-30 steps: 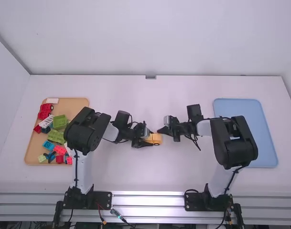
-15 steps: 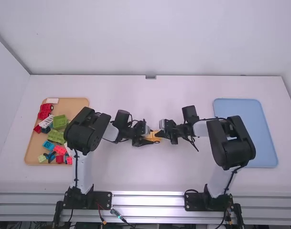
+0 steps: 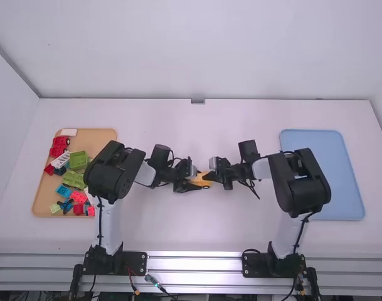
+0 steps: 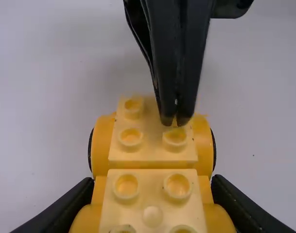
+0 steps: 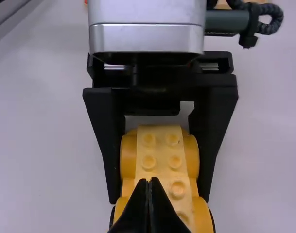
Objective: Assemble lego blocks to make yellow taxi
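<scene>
A: Left fingers [image 4: 67,206]: closed in from both sides on the yellow car body [image 4: 152,194], spread by its width. Right fingers [image 5: 141,211]: pressed together, nothing between them, tips at the studs [image 4: 130,138].

B: Where's the body?

A: Mid-bench [image 3: 178,226], about halfway between left and right edges. Orange tray [image 3: 101,135] near the left edge, blue tray [image 3: 328,175] near the right.

B: Handling?

A: Should be light, stiff, slightly slick plastic. Hard to break, easier to pop apart. Hold low on the flanks, off the wheels [image 4: 214,148]; those could roll. My read: right side is about pressing down. Off-centre push could tip it.

B: Counts?

A: Yellow body: one, can't tell if single piece or stacked. Wheels: at least two. Trays: two. In the orange one: two bigger green blocks [image 3: 78,160], one small pale green block [image 3: 55,207], at least three red blocks [image 3: 79,197]. Blue blocks [image 3: 63,192] overlap others, no firm number.
</scene>
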`<action>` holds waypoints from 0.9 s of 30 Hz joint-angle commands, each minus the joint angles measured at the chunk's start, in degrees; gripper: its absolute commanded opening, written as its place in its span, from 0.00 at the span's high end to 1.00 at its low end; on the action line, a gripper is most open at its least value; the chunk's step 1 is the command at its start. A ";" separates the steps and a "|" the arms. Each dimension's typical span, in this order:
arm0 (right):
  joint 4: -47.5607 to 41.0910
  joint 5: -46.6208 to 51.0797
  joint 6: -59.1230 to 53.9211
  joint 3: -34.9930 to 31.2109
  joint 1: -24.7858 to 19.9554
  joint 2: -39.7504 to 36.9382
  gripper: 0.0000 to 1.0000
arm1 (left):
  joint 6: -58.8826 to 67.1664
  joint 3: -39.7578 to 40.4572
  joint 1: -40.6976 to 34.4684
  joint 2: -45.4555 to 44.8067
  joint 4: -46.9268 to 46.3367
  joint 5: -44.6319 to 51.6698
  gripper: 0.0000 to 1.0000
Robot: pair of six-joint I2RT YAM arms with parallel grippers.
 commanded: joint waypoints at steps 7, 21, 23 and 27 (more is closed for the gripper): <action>-0.87 5.64 3.15 1.40 2.32 2.60 1.00 | -0.20 0.22 0.20 0.87 -0.68 -0.24 0.83; -1.31 -13.60 -6.45 1.84 -1.97 -0.22 1.00 | -0.22 0.22 0.22 0.87 -0.83 -0.22 0.86; -0.42 -11.50 -4.87 1.95 -2.54 -1.20 1.00 | -0.22 0.22 0.20 0.87 -0.83 -0.24 0.86; -0.92 -1.11 -0.20 2.64 -1.18 -1.18 1.00 | -0.22 0.22 0.20 0.87 -0.66 -0.24 0.86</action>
